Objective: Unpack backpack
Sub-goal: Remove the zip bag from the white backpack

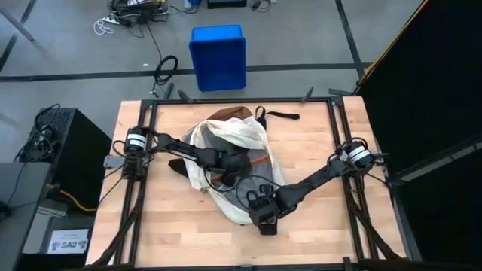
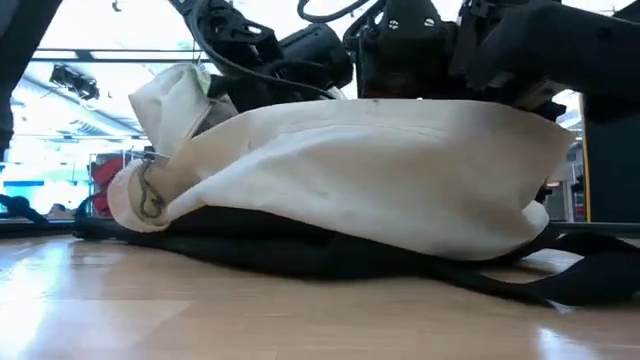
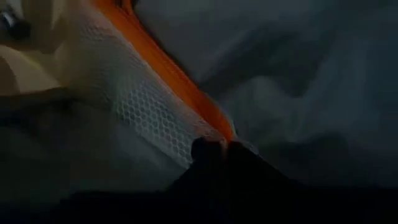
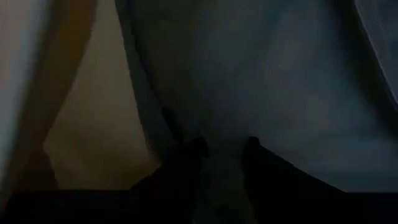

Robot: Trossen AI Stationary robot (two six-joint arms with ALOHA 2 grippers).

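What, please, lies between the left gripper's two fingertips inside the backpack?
In the left wrist view, the left gripper is closed on the orange edge of a clear mesh pouch inside the backpack.

arms: two dark jointed arms [image 1: 181,147], showing looping black cables
bases: pale silver-capped motor housings [image 1: 360,156] catching light

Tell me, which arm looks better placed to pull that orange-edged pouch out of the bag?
Probably the left. Its gripper is inside the backpack, jaws shut on the pouch's orange edge. The right gripper is open over fabric at the backpack's near end.
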